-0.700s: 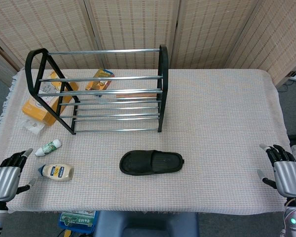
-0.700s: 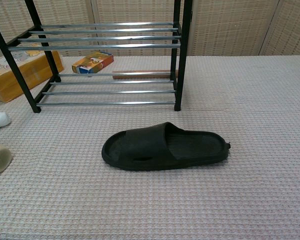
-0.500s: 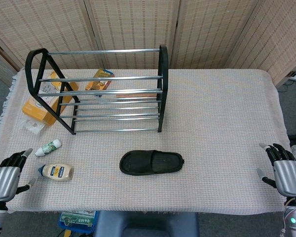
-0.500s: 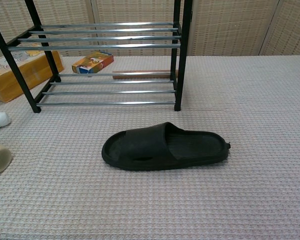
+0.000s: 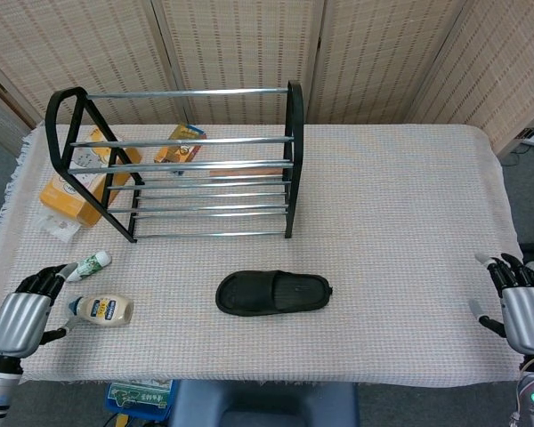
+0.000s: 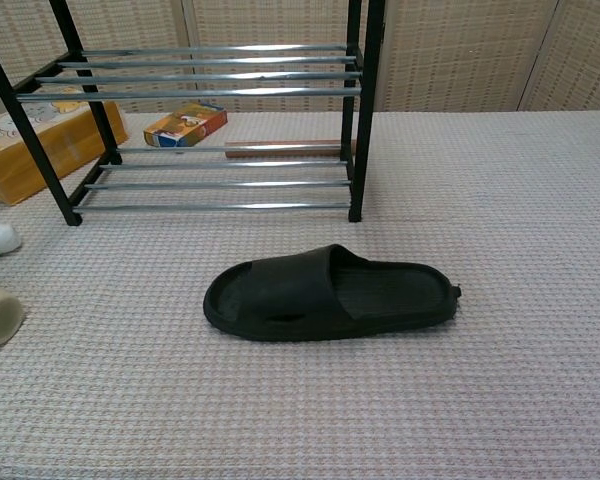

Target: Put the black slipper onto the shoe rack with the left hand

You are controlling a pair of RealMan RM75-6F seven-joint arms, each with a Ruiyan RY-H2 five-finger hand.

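The black slipper (image 5: 273, 293) lies flat on the table in front of the shoe rack, toe to the left; the chest view shows the slipper (image 6: 328, 294) at its centre. The black-framed shoe rack (image 5: 178, 165) with metal bars stands behind it, and its lower tiers (image 6: 210, 90) fill the top of the chest view. My left hand (image 5: 22, 318) hovers at the table's front left corner, fingers apart, holding nothing. My right hand (image 5: 525, 311) is at the front right edge, also empty with fingers apart. Neither hand appears in the chest view.
A white squeeze bottle (image 5: 101, 309) and a small white-capped tube (image 5: 89, 264) lie just right of my left hand. An orange box (image 5: 78, 182), a small carton (image 5: 180, 142) and a wooden stick (image 6: 285, 149) sit behind or under the rack.
My left hand has shifted slightly right and forward, toward the bottles. My right hand has barely moved. The slipper has not moved.
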